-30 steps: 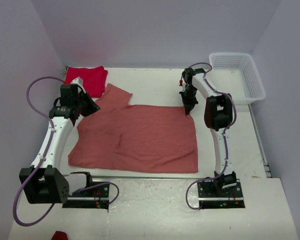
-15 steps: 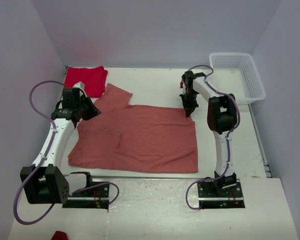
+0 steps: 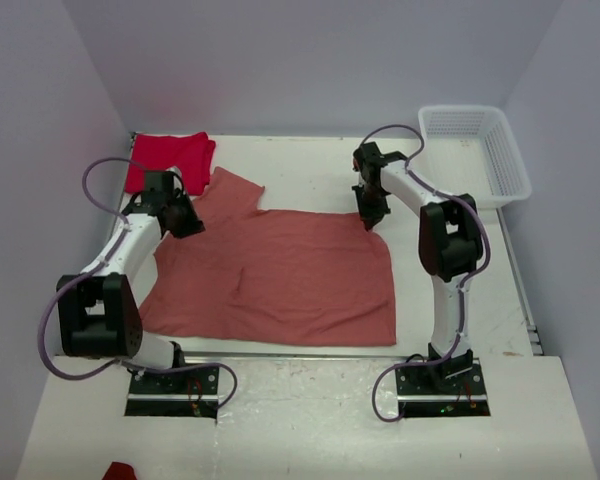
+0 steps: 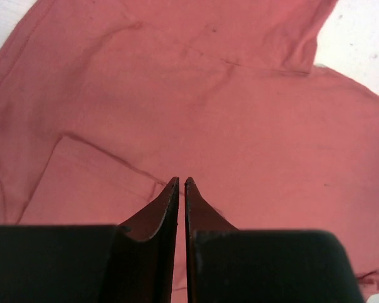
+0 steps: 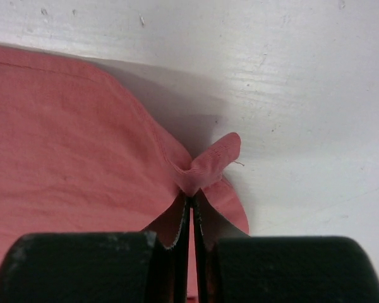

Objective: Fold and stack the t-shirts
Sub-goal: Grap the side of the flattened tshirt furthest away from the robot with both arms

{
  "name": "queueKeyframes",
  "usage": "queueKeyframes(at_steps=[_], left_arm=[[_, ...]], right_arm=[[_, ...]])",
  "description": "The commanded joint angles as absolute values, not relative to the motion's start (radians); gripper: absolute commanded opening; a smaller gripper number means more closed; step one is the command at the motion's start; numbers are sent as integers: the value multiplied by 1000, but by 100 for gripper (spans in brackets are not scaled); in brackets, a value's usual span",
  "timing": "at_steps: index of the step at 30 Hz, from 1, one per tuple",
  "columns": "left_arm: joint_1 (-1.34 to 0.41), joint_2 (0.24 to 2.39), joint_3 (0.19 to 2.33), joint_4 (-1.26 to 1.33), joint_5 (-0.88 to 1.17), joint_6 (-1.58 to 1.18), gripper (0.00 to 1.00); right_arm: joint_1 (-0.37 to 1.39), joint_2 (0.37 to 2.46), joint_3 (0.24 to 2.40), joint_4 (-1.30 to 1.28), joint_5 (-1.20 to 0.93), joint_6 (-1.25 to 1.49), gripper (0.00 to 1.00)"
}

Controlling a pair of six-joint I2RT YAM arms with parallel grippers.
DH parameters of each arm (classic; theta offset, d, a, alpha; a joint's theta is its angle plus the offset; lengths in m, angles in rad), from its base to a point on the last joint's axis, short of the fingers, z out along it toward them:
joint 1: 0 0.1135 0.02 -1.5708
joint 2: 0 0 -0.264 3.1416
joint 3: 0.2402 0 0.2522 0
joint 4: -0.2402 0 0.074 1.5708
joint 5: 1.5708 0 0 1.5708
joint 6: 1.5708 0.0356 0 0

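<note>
Pink shirt (image 3: pixel 280 275) lay spread at table centre, lightly creased, one sleeve toward 11 o'clock. Red shirt (image 3: pixel 170 160) lay neatly folded at 10 o'clock. Right claw (image 5: pixel 191 202) was clenched on the pink shirt's 1 o'clock corner. Left claw (image 4: pixel 181 183) was closed above its 10 o'clock shoulder; it held no cloth. I judged only the right claw's corner should lift.
</note>
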State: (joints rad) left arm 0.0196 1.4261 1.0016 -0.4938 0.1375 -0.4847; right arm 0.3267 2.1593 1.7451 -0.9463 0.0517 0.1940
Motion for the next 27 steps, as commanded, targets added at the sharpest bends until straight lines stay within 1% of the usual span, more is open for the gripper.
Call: queueKeyframes(at_steps=[1, 3, 8, 9, 10, 13, 14, 16, 17, 20, 25, 27], left_arm=[[11, 1506, 1086, -423, 130, -440, 8], [11, 1548, 1141, -428, 126, -430, 9], [11, 1690, 1284, -443, 107, -416, 16], [11, 1710, 1308, -454, 107, -416, 21], [11, 1754, 1333, -460, 106, -416, 28], [-21, 1856, 1455, -511, 71, -407, 35], [-25, 1883, 1527, -524, 63, -402, 39], [-37, 1957, 1595, -551, 40, -382, 40], [-40, 1985, 1671, -566, 8, -376, 41], [-43, 2081, 1796, -595, 5, -350, 41], [-44, 2210, 1948, -607, 5, -307, 40], [-44, 2259, 1986, -617, -25, -295, 40]], right_arm=[[328, 2091, 1743, -900, 98, 222, 0], [327, 2086, 1746, -902, 107, 224, 0], [328, 2063, 1732, -890, 95, 227, 0], [330, 2057, 1720, -885, 92, 230, 0], [334, 2048, 1717, -885, 84, 233, 0], [342, 2036, 1709, -881, 72, 238, 0], [348, 2031, 1709, -881, 66, 236, 0], [356, 2026, 1709, -882, 63, 238, 0], [356, 2019, 1709, -881, 42, 238, 0], [362, 2008, 1701, -871, 18, 238, 0], [365, 1996, 1674, -864, 6, 227, 0], [365, 1985, 1658, -856, 6, 227, 0]])
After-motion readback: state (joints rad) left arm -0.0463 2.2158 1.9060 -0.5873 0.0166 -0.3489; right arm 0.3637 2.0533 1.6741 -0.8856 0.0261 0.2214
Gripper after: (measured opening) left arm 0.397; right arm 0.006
